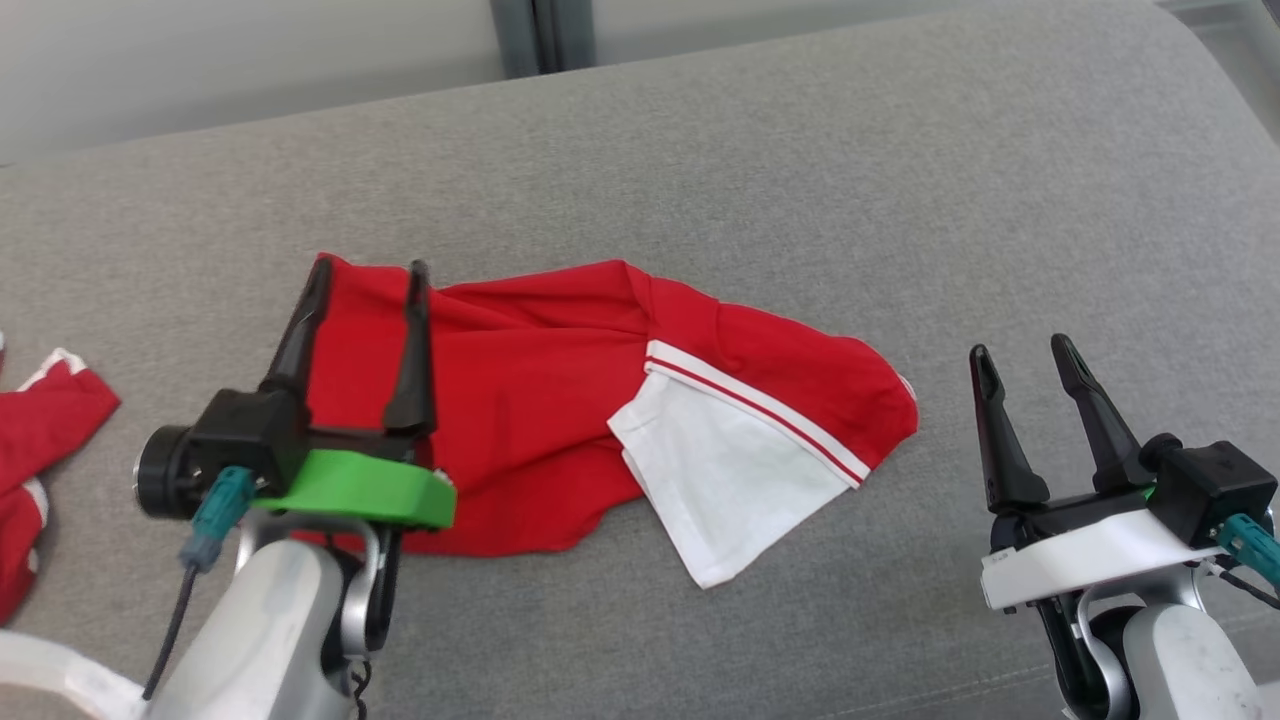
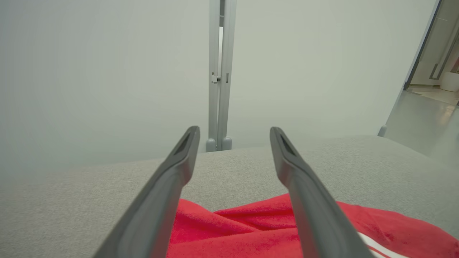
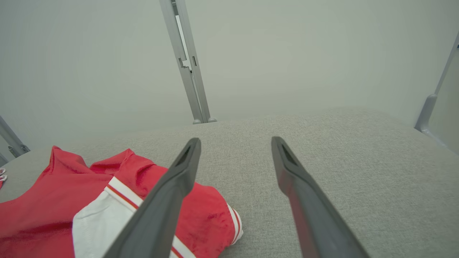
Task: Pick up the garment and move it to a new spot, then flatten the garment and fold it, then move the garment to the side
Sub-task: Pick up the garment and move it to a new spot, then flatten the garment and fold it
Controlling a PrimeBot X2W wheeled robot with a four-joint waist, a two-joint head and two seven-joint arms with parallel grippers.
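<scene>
Upholstery (image 1: 800, 180), grey, bears the red garment (image 1: 520, 400) below a pale wall (image 1: 250, 60); left claw (image 1: 370, 265), right claw (image 1: 1020, 346) spread.

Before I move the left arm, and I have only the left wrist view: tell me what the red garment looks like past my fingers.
Observer: The garment spreads rightward; a white panel with striped trim lies at its near right.
Operator: Report the right gripper.
Observer: The right gripper is open, over bare grey cushion right of the garment, apart from it.
Operator: Name anything to my left.
Observer: A second red piece lies far left on the cushion, separate from the garment.
</scene>
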